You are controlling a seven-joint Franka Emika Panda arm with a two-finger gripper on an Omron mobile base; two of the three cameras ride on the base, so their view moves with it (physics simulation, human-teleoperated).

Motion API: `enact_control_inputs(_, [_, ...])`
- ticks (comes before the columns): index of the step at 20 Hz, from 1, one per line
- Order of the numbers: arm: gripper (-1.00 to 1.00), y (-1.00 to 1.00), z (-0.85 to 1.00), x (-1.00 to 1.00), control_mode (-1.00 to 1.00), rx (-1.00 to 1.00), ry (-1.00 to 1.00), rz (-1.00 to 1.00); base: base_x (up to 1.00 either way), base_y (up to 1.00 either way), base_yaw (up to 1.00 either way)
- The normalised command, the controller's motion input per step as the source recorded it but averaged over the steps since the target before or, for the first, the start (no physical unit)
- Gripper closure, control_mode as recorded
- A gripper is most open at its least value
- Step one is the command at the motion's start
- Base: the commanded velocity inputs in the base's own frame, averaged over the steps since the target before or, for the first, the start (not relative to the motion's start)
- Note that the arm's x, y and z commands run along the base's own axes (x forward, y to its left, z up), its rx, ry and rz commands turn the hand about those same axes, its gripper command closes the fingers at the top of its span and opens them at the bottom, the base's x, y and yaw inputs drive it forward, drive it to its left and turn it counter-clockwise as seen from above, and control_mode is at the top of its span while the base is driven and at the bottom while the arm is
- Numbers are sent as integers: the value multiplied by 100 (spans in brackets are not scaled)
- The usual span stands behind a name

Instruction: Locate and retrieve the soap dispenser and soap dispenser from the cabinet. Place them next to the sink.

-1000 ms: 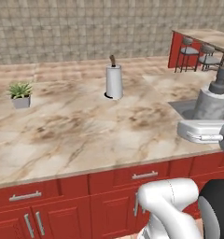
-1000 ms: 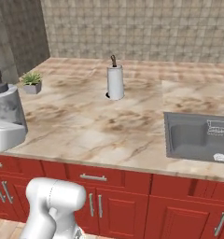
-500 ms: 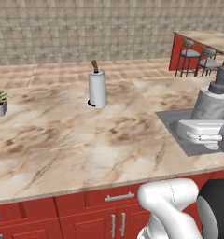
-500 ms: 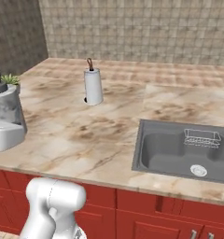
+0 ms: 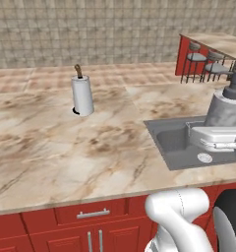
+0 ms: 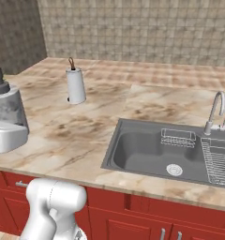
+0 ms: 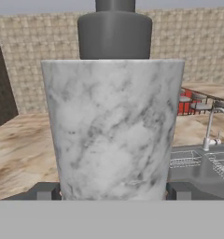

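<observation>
Pinched in the claw point(image 7: 114, 193): the white-grey marbled soap dispenser point(image 7: 115, 126), upright, dark grey pump on top, one dark finger tip point(image 7: 47, 190) pressed to each side of its base. Carried in the air, clear of the desk point(image 5: 66, 147). In the left base view, seen at the right edge point(image 5: 227, 106), above the near right part of the sink point(image 5: 176, 142); in the right base view, at the left edge point(image 6: 6, 105), over the front left of the desk. Sink set into the marble-patterned top, stainless basin with a round drain, curved chrome tap point(image 6: 216, 112) at its far rim, a small wire rack point(image 6: 178, 138) hung inside the far wall and a larger wire rack point(image 6: 219, 159) at the right end. Well to the left of the basin, near the back, a white paper-towel roll point(image 6: 76, 85) upright on its holder, alone on the bare top. Beneath the front edge, red drawer fronts point(image 5: 85, 214) with grey bar handles. Far right in the left base view, bar stools point(image 5: 203, 66) beside a red counter end. Tiled wall point(image 6: 142, 28) behind.
</observation>
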Motion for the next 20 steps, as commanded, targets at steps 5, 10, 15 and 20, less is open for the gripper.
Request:
enact_control_inputs(5, [100,0,0,0,100,0,0,0,12,-4,3])
enact_control_inputs(10, [100,0,0,0,100,0,0,0,8,4,1])
enact_control_inputs(15, [100,0,0,0,100,0,0,0,27,1,0])
enact_control_inputs(20, [100,0,0,0,100,0,0,0,31,6,-3])
